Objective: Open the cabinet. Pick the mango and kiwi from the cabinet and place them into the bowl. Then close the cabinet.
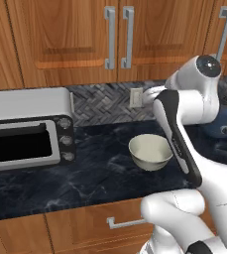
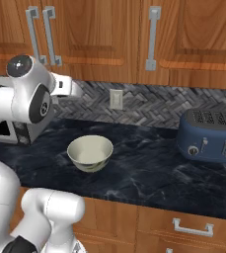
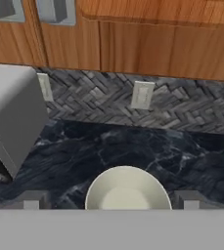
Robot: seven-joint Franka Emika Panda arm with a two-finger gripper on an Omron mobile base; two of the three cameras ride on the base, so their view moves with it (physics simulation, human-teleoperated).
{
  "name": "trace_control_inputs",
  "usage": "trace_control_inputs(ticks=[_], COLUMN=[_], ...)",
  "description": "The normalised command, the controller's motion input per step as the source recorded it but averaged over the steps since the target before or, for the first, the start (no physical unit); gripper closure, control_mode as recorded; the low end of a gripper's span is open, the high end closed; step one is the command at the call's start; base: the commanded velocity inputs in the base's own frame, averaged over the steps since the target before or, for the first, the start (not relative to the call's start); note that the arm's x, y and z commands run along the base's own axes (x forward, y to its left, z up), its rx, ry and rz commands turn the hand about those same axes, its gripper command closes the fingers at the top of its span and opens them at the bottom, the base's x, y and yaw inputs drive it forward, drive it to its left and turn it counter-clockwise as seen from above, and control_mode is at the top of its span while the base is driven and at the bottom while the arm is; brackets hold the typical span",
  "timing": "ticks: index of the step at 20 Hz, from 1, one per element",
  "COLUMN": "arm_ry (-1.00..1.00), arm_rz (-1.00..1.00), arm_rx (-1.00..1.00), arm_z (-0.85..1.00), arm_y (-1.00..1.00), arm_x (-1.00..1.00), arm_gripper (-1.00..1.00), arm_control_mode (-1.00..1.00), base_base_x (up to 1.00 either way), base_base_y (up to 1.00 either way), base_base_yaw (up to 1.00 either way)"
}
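Note:
The cabinet (image 1: 60, 39) of reddish-brown wood hangs above the counter, both doors shut, with its paired grey bar handles (image 1: 119, 37) side by side; the same doors appear in the right base view (image 2: 94, 34). The mango and the kiwi are out of view. The off-white bowl (image 1: 149, 151) (image 2: 90, 152) stands on the dark marble counter with nothing visible inside. My gripper (image 3: 111, 201) hovers above and in front of the bowl (image 3: 128, 188), level with the backsplash. It is open, fingertips (image 3: 33, 200) far apart, holding nothing.
A silver toaster oven (image 1: 26, 129) (image 3: 11, 112) stands left of the bowl. A blue toaster (image 2: 210, 136) sits to the right. A wall outlet (image 3: 142, 94) is on the herringbone backsplash. A neighbouring door with a single handle (image 2: 154, 39) is further right.

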Motion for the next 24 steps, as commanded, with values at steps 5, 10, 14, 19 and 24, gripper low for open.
trace_control_inputs(ticks=[5, 10, 14, 19, 24], arm_ry=[-0.46, -0.41, -0.39, -0.28, -0.11], arm_rz=[0.00, 0.00, 0.00, 0.00, 0.00], arm_rx=[0.00, 0.01, 0.00, 0.00, 0.03], arm_z=[0.62, 0.55, 0.38, 0.20, 0.00], arm_y=[0.00, 0.00, 0.00, 0.00, 0.00], arm_x=[-0.23, -0.17, -0.26, -0.20, -0.03], arm_gripper=[-1.00, -1.00, -1.00, -1.00, -1.00], arm_control_mode=[-1.00, -1.00, -1.00, -1.00, -1.00], base_base_x=[0.00, 0.00, 0.00, 0.00, 0.00], base_base_y=[0.00, 0.00, 0.00, 0.00, 0.00], base_base_yaw=[0.00, 0.00, 0.00, 0.00, 0.00])
